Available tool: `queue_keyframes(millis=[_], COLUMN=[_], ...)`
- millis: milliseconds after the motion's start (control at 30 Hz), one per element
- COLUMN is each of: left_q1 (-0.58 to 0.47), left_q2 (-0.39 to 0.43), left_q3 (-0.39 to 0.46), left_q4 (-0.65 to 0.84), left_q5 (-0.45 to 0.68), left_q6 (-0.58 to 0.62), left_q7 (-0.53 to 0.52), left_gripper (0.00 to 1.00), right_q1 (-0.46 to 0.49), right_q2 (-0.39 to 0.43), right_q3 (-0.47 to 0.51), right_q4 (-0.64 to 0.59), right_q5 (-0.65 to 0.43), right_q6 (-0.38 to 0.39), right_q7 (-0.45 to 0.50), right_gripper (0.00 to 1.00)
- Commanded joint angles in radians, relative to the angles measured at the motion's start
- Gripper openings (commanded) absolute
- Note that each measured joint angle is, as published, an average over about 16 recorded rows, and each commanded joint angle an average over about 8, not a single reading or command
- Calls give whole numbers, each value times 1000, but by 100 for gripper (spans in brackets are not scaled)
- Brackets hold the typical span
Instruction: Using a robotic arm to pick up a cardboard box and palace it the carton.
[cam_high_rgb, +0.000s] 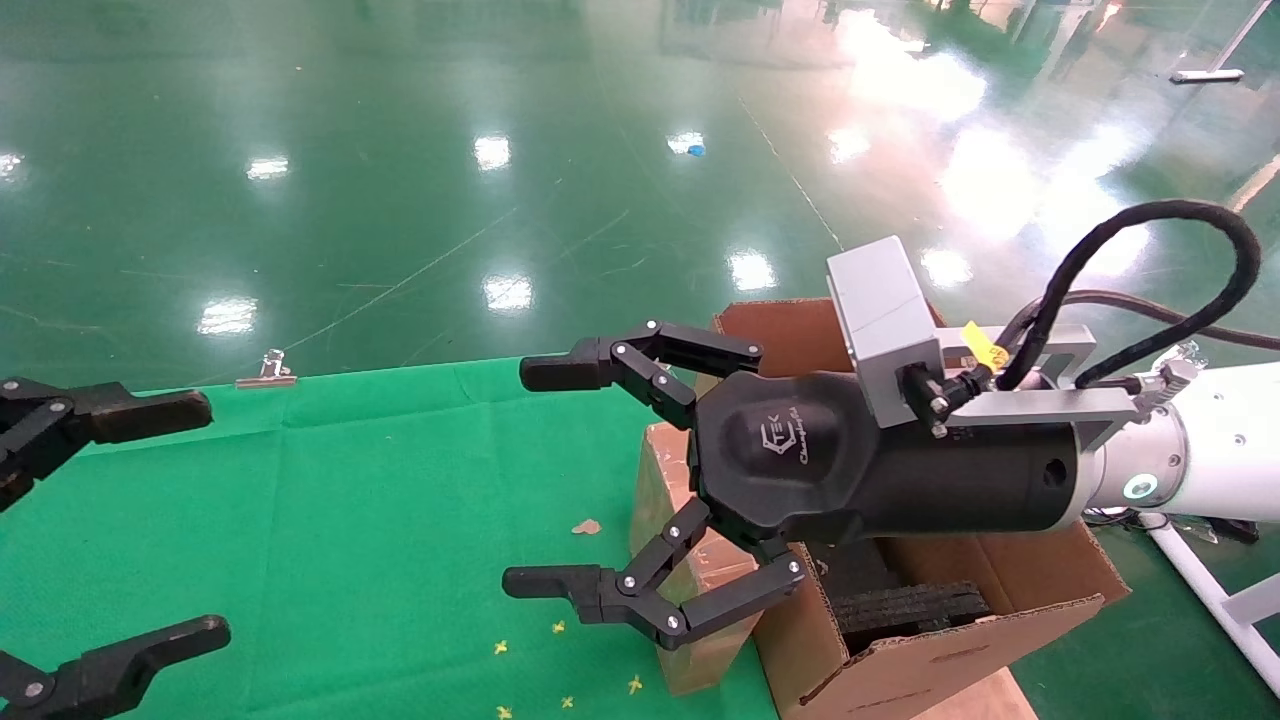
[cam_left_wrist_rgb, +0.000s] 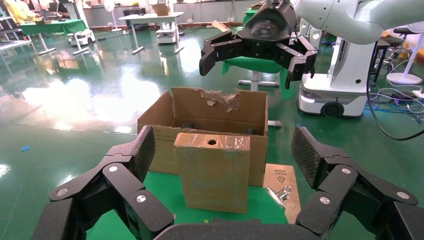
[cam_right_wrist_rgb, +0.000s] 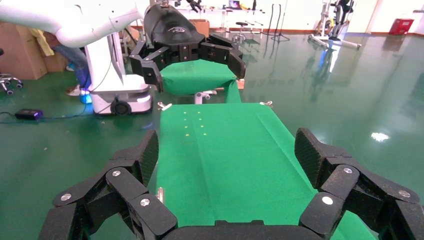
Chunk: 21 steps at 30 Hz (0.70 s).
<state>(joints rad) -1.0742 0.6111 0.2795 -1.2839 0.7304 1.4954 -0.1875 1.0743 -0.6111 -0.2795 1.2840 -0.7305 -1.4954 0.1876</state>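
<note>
- The left gripper sits at the far left of the desk. Its black fingers are spread wide apart and hold nothing.
- The desk has a green cloth on it. A small metal clip lies at its far edge, and tiny yellow bits lie near its front edge.
- The right gripper hangs in the air over the right part of the desk. Its fingers are wide open and it holds nothing.
- The robotic arm behind that gripper is white. It has a grey camera block on top and a black cable looping up.
- The cardboard box stands upright on the green cloth, right in front of the carton as the left wrist view shows it. It has shiny tape and a small round hole in its top side. In the head view it stands behind the right gripper, and only part of it shows there.
- The carton stands at the right end of the desk. Its flaps are torn, and black foam lies inside it.
</note>
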Motion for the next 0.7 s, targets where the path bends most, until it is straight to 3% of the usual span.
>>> queue_keyframes(millis=[33, 433, 567, 700], left_q1=[0, 0, 0, -1], left_q2=[0, 0, 0, 0], left_q3=[0, 0, 1, 1], left_q4=[0, 0, 1, 1], left_q5=[0, 0, 0, 0], left_q6=[0, 0, 0, 0], left_q7=[0, 0, 0, 1], left_gripper=[100, 100, 100, 100], right_q1=[0, 8, 49, 145], right_q2=[0, 0, -10, -51], right_q3=[0, -12, -57, -146], right_q4=[0, 12, 42, 66], right_q5=[0, -31, -133, -316], right_q6=[0, 8, 19, 4], right_q7=[0, 5, 27, 63], right_gripper=[100, 100, 100, 100])
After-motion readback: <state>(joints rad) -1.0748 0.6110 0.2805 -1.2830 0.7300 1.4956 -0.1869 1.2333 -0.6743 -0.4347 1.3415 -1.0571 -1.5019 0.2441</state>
